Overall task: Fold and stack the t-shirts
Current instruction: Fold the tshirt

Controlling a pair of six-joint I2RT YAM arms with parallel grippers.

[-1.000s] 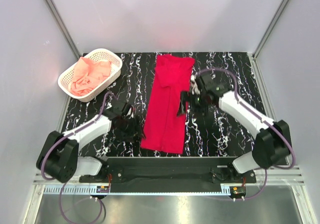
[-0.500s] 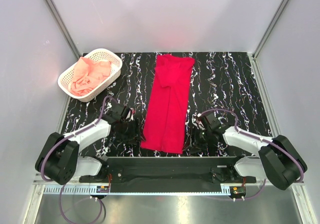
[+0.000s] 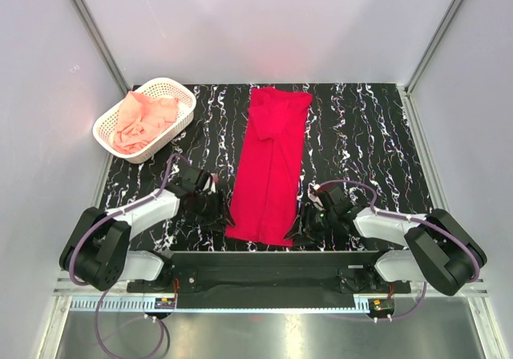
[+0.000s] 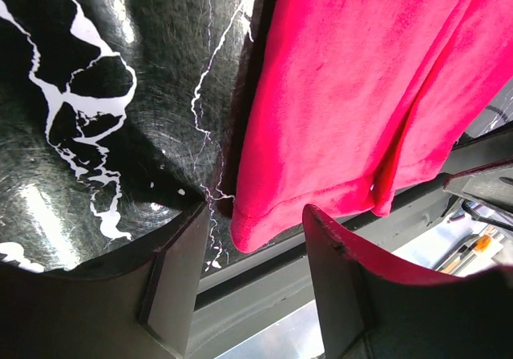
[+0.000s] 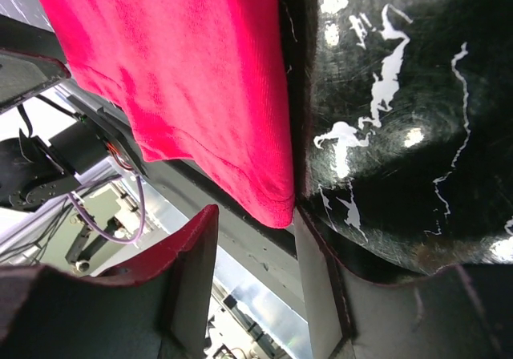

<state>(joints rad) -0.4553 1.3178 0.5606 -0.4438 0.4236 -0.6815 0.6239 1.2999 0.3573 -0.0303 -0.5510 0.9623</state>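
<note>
The crimson red t-shirt (image 3: 268, 163) lies folded into a long strip down the middle of the black marbled table. The pale salmon-pink t-shirt (image 3: 143, 120) lies crumpled in the white basket (image 3: 181, 87). My left gripper (image 3: 220, 215) is open at the strip's near left corner; in the left wrist view that red corner (image 4: 264, 227) sits between the open jaws. My right gripper (image 3: 306, 224) is open at the near right corner; in the right wrist view the red hem corner (image 5: 268, 203) lies just ahead of the gap between its fingers.
The table's near edge and the black mounting rail (image 3: 272, 261) run just below the shirt's hem. Grey walls enclose the table at the back and sides.
My right arm swung from the shirt's middle right side down to its near right corner. My left gripper shifted slightly toward the near left corner. The shirt lies unchanged.
</note>
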